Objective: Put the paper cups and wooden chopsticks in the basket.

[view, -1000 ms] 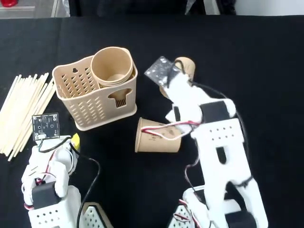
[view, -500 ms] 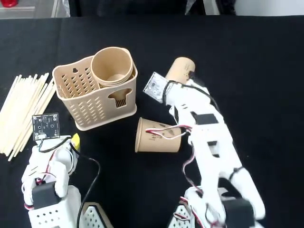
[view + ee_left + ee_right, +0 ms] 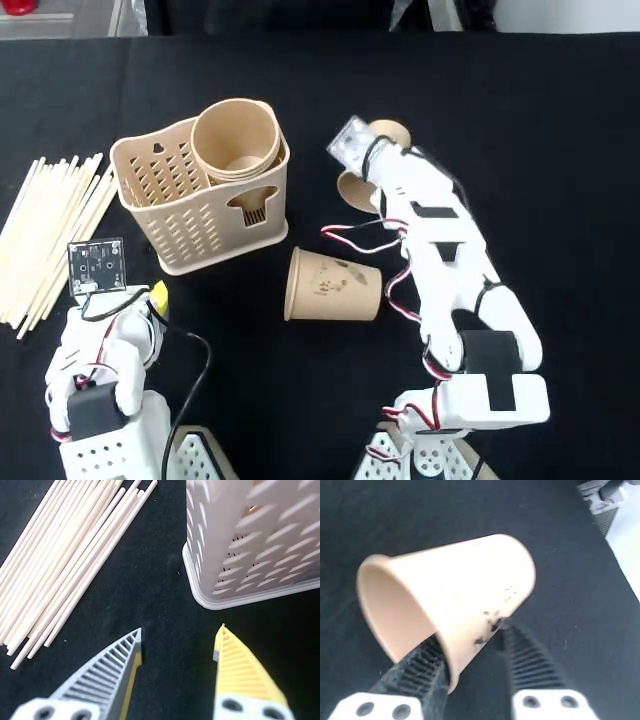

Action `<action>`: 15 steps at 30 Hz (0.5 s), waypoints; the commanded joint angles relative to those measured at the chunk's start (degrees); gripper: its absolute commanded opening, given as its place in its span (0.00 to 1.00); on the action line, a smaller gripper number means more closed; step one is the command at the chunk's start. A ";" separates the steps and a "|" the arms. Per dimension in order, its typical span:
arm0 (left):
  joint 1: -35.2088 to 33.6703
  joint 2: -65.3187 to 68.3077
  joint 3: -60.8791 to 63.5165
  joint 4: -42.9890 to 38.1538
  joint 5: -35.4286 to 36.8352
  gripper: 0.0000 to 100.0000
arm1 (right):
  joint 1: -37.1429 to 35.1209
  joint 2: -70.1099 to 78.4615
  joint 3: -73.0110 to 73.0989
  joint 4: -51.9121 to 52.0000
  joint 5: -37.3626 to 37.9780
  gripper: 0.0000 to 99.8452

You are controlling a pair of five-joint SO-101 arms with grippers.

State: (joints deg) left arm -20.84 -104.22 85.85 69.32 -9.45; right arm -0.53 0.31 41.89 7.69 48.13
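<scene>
Paper cups sit in three places on the black bench. A nested stack of cups stands upright inside the basket, at the end nearer the right arm. A fallen cup lies on its side just in front of that same end of the basket, close to it but not touching, with its mouth turned toward the left arm.

The third cup is at the right hand, just to the right of the basket. It is tilted, with its mouth toward the near side of the bench and its base pointing away. The hand's black fingers are still apart, on either side of the cup's wall by the rim, one at the mouth and the other on the outside. The cup is still on the bench.

The left hand hangs low over bare bench, its grey and yellow fingers spread wide with nothing between them. It points at the gap between the basket's near corner and the wooden chopsticks. These lie flat in a loose bundle on the bench, left of the basket and apart from it.
</scene>
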 commanded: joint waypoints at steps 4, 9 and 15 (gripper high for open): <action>-0.04 -0.18 -0.04 -0.88 0.00 0.23 | 3.25 -7.60 -2.51 -0.09 -8.70 0.01; -0.04 -0.18 -0.04 -0.88 0.00 0.23 | 2.37 -14.99 -2.24 8.09 -8.53 0.01; -0.04 -0.18 -0.04 -0.88 0.00 0.23 | 1.32 -23.78 -7.60 23.12 -9.67 0.01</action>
State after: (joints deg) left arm -20.84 -104.22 86.02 69.32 -9.45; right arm 1.23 -17.54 41.10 22.55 40.22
